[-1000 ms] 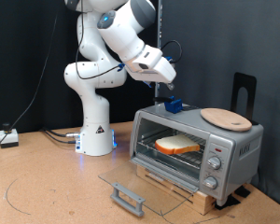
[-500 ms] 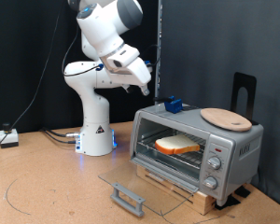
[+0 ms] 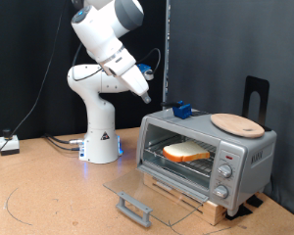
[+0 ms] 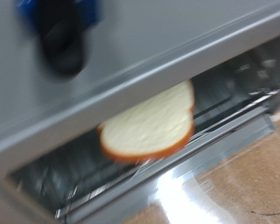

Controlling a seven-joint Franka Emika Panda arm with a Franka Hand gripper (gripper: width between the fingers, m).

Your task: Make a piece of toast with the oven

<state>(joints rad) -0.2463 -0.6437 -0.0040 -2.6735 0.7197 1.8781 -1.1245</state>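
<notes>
Now toast (image 3: 187,152) inside oven (image 3: 243,151).

I see the piece of toast (image 3: 187,152), pale with a brown crust, lying flat on the wire rack inside the silver oven (image 3: 247,147), whose glass door hangs open.

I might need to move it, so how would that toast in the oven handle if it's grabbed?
The toast looks thin and flat on the rack, so probably light and fairly stiff. Its crust may crumble under a hard pinch. Unlikely to roll.
</notes>
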